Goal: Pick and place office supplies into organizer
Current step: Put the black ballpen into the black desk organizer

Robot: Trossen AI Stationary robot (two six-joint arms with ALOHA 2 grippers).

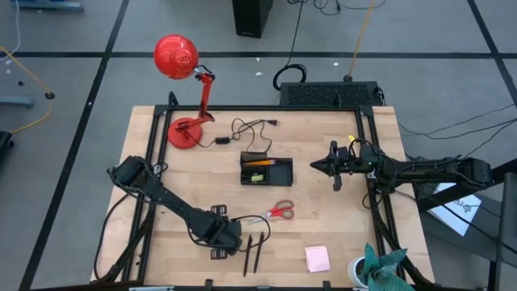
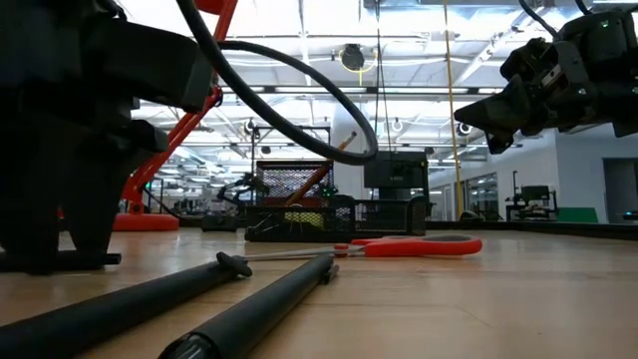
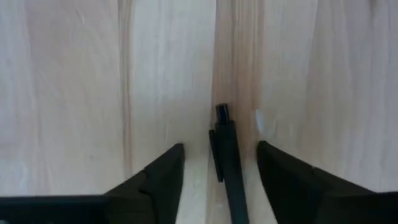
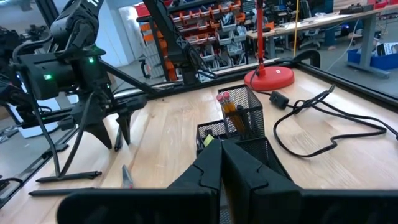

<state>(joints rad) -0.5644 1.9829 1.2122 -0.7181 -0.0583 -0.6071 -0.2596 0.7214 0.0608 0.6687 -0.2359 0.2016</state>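
Step in hand: pen pickup. My left gripper (image 3: 221,165) sits low at the near edge of the table, fingers spread either side of a black pen (image 3: 227,155), not yet pinching it. A second pen (image 1: 258,252) lies just beside it. Right gripper (image 1: 334,166) waits right of the organizer (image 1: 266,170), fingers pressed together, empty. Next: close squarely on the barrel, lift, carry far toward the organizer.
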